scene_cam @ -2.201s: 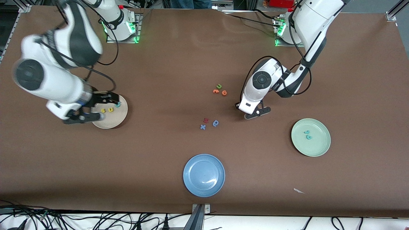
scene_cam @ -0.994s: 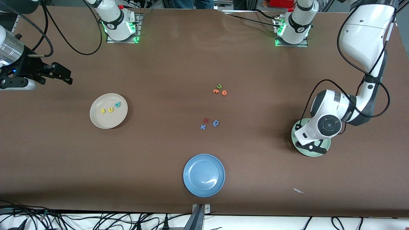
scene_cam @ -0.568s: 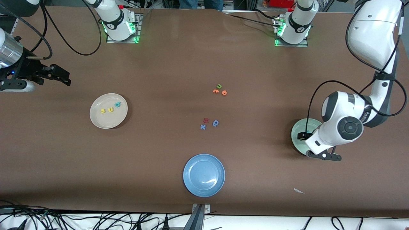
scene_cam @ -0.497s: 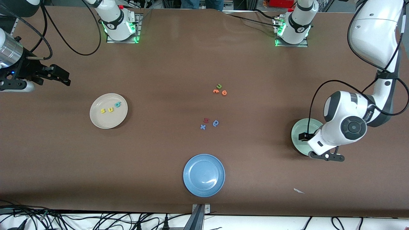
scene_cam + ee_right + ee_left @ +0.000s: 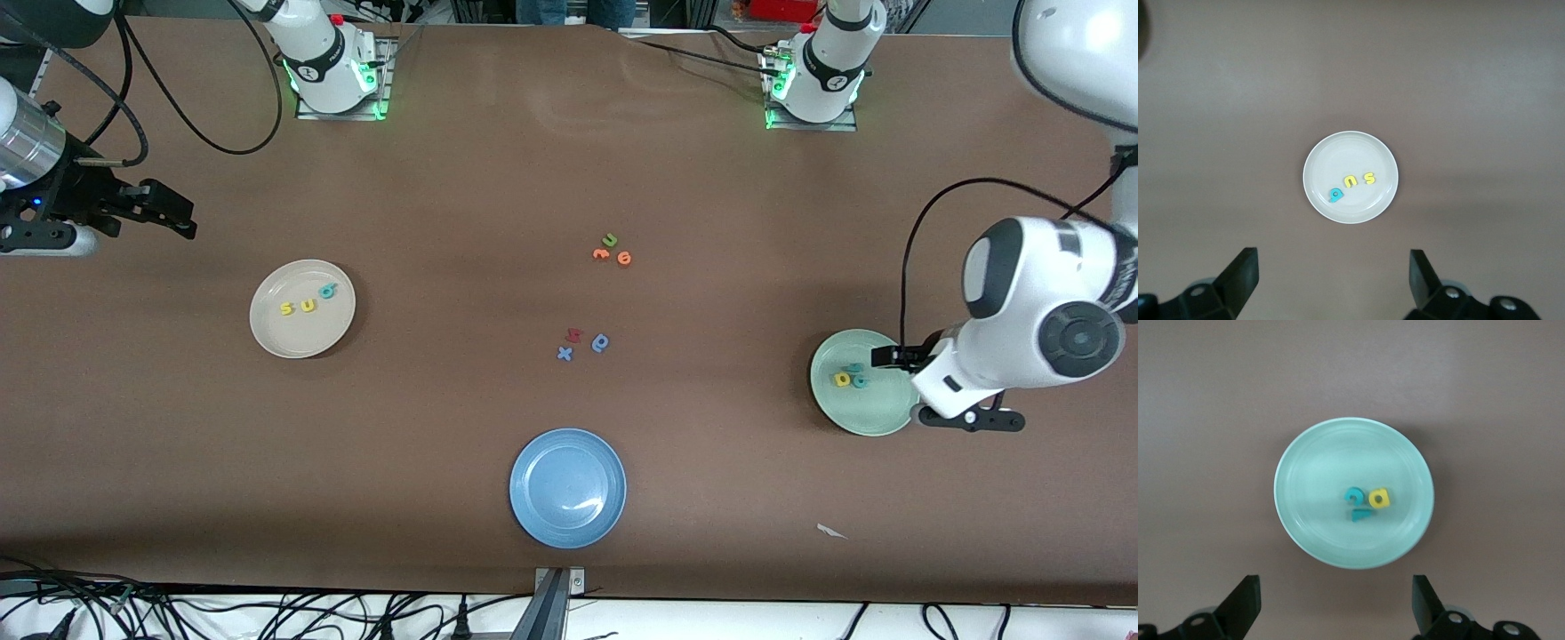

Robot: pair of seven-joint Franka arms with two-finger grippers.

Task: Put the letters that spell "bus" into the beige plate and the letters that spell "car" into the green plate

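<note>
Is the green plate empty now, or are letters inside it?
Not empty. The green plate holds three letters: yellow one, two teal ones beside it.

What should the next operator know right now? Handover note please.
Left end effector: open, empty, up over the table beside the green plate.
Right end effector: open, empty, waiting above the table at its arm's end.
Beige plate: teal b, yellow u, yellow s.
Green plate: teal c, yellow a, teal r.
Done: both words look sorted.
Left: nothing apparent; spare letters and the blue plate stay.
</note>
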